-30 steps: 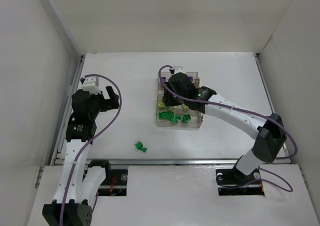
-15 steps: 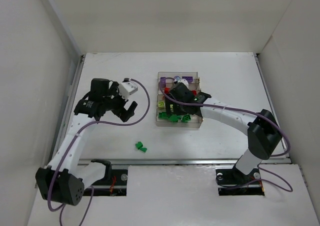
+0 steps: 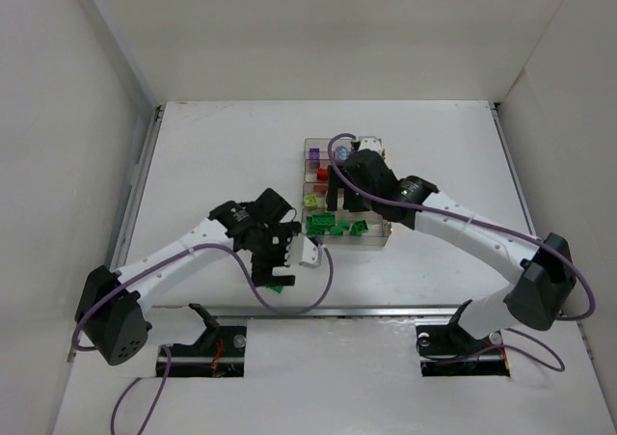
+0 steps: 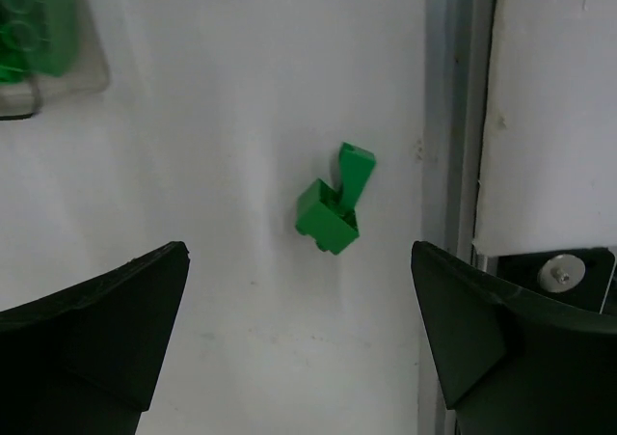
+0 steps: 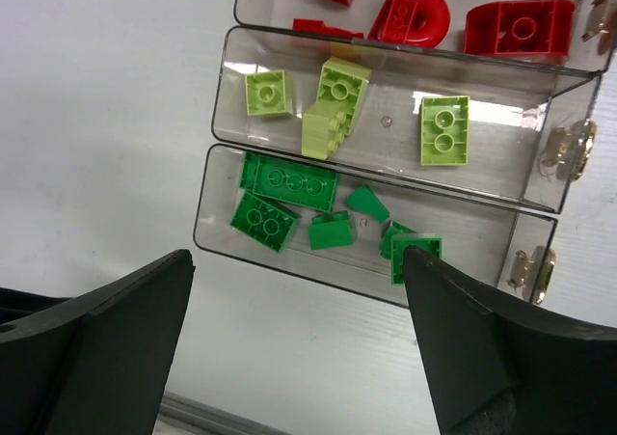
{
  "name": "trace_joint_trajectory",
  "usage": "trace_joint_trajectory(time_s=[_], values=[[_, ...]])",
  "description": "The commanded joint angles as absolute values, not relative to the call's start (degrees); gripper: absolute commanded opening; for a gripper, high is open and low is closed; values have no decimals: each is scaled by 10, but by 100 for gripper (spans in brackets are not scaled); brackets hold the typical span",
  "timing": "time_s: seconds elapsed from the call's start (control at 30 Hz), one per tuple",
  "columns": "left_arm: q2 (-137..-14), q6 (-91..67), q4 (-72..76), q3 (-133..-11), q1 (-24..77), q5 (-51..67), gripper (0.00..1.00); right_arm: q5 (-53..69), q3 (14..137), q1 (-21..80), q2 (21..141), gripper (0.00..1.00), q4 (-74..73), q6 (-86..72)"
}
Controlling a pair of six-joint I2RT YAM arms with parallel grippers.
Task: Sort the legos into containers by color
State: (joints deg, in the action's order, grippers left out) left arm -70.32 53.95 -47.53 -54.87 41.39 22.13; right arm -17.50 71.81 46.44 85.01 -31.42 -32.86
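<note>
The containers are one clear tray (image 3: 378, 235) with four long compartments. In the right wrist view its dark green legos (image 5: 289, 182) fill the nearest compartment (image 5: 204, 234), lime ones (image 5: 337, 93) the one behind, and red ones (image 5: 415, 11) the one beyond that. Purple legos (image 3: 316, 152) lie in the far compartment. Two dark green legos (image 4: 333, 208) lie touching on the table near its front rail. My left gripper (image 4: 299, 358) hovers open just short of them, holding nothing. My right gripper (image 5: 299, 358) hangs open above the tray's near edge, also holding nothing.
A metal rail (image 4: 453, 117) runs along the table's front edge, right beside the loose green legos. White walls (image 3: 67, 117) enclose the table on three sides. A corner of the tray (image 4: 92, 68) shows at the top left of the left wrist view.
My left arm has swung from the far left to the front centre, over the loose green legos. My right gripper has opened and shifted slightly sideways above the tray.
</note>
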Motion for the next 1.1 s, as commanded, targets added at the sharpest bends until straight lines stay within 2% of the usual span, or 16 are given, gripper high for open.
trace_joint_trajectory(time_s=[0.0, 0.1, 0.17, 0.3, 0.4, 0.53, 0.7, 0.8, 0.97, 1.07], values=[[-699, 594, -517, -525, 456, 179, 100, -201, 705, 462, 815, 94, -326, -342], [-723, 529, -492, -493, 495, 123, 99, -201, 690, 462, 801, 94, -326, -348], [-742, 437, -439, -480, 514, 78, 93, -201, 685, 462, 801, 94, -326, -353], [-801, 372, -439, -492, 519, 72, 83, -201, 679, 462, 795, 94, -326, -359], [-801, 359, -422, -482, 519, 58, 72, -201, 673, 462, 795, 94, -326, -359], [-801, 353, -413, -458, 519, 44, 63, -201, 667, 462, 789, 94, -321, -359], [-801, 348, -403, -444, 519, 37, 45, -201, 667, 462, 789, 94, -321, -359], [-806, 348, -403, -444, 519, 32, 41, -201, 667, 462, 783, 94, -321, -359], [-806, 348, -403, -444, 519, 37, 9, -201, 662, 462, 778, 94, -321, -359], [-806, 343, -403, -449, 519, 37, 0, -201, 662, 462, 778, 94, -321, -359]])
